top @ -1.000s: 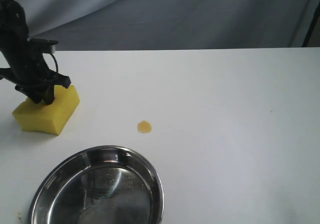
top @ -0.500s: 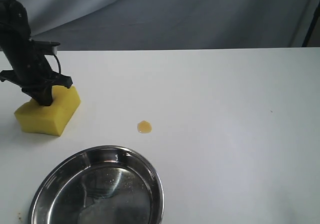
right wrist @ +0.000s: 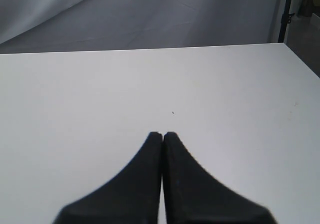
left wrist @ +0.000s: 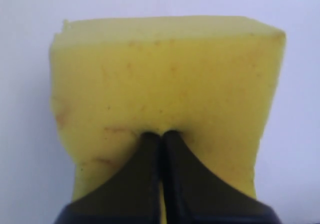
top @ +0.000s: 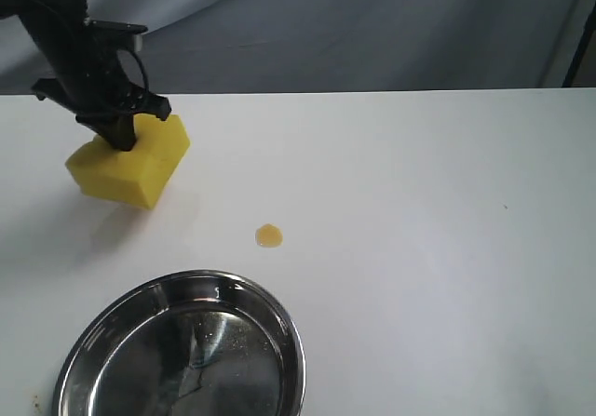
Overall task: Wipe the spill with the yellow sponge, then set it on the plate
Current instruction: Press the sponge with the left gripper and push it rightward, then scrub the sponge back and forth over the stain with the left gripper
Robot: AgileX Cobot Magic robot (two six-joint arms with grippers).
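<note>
My left gripper (top: pixel 119 137) is shut on the yellow sponge (top: pixel 130 166), pinching its top face and holding it lifted off the white table at the far left. Up close, the sponge (left wrist: pixel 165 88) fills the left wrist view, its foam squeezed in around the closed left gripper (left wrist: pixel 160 135). The spill (top: pixel 269 235) is a small amber drop on the table, right of and nearer than the sponge. The steel plate (top: pixel 284 328) lies at the front left, with nothing in it. Over bare table my right gripper (right wrist: pixel 162 135) is shut on nothing; the exterior view does not show it.
A grey cloth backdrop (top: pixel 372 25) hangs behind the table's far edge. A dark pole (top: pixel 582 48) stands at the back right corner. A tiny dark speck (top: pixel 506 207) marks the table on the right.
The left gripper has risen and moved right and away with the sponge, which was resting on the table a second ago and now hangs above it. The drop and plate have not moved.
</note>
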